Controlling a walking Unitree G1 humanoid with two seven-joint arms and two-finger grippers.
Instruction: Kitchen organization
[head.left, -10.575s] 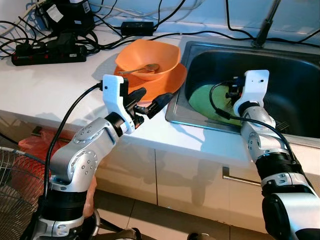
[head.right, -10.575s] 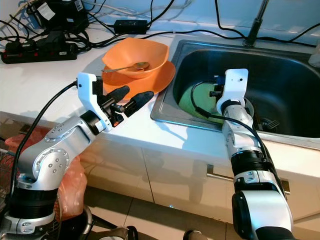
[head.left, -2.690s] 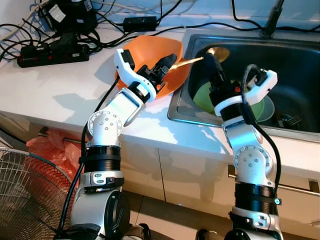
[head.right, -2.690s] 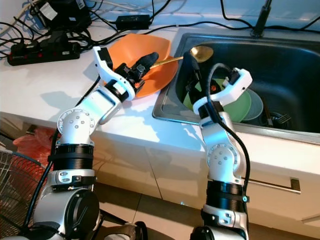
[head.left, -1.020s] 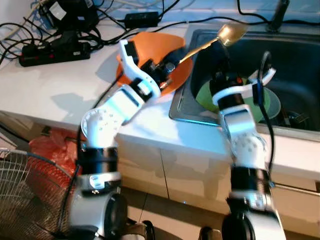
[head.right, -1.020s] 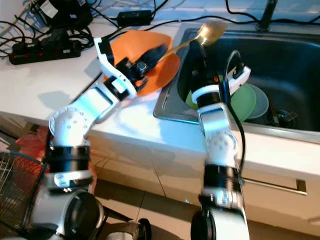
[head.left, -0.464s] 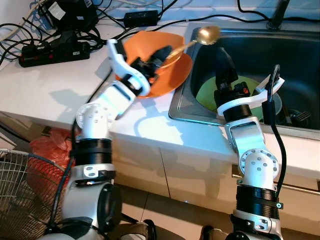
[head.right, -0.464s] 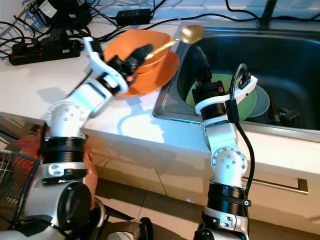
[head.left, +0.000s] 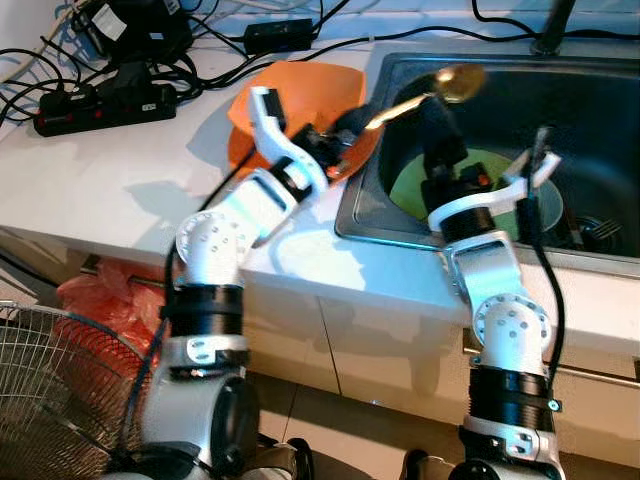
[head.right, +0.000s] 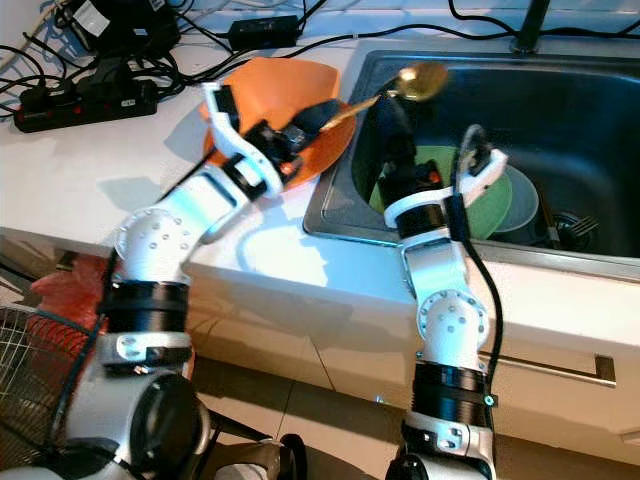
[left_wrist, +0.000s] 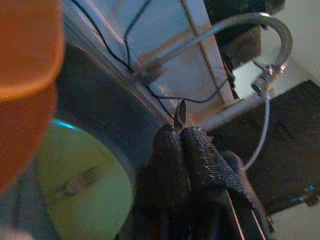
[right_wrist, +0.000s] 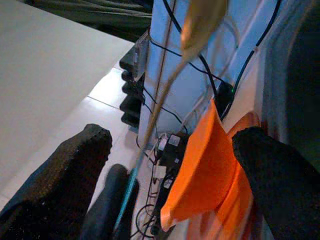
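- Eye views: the left gripper (head.left: 345, 128) is reaching over the orange bowl (head.left: 290, 100), its fingers clamping the handle of a gold spoon (head.left: 455, 82); the spoon's bowl is hanging out past the fingertips, above the sink (head.left: 600, 110). The right gripper (head.left: 437, 130) is held above the sink beside a green plate (head.left: 470, 180), just under the spoon.
- Left wrist view: the fingers (left_wrist: 200, 152) are pressing together on the spoon's thin handle; a fork (left_wrist: 80, 182) is lying on the green plate below.
- Right wrist view: the fingers (right_wrist: 272, 165) are standing wide apart, with the spoon hanging between them and touching neither.
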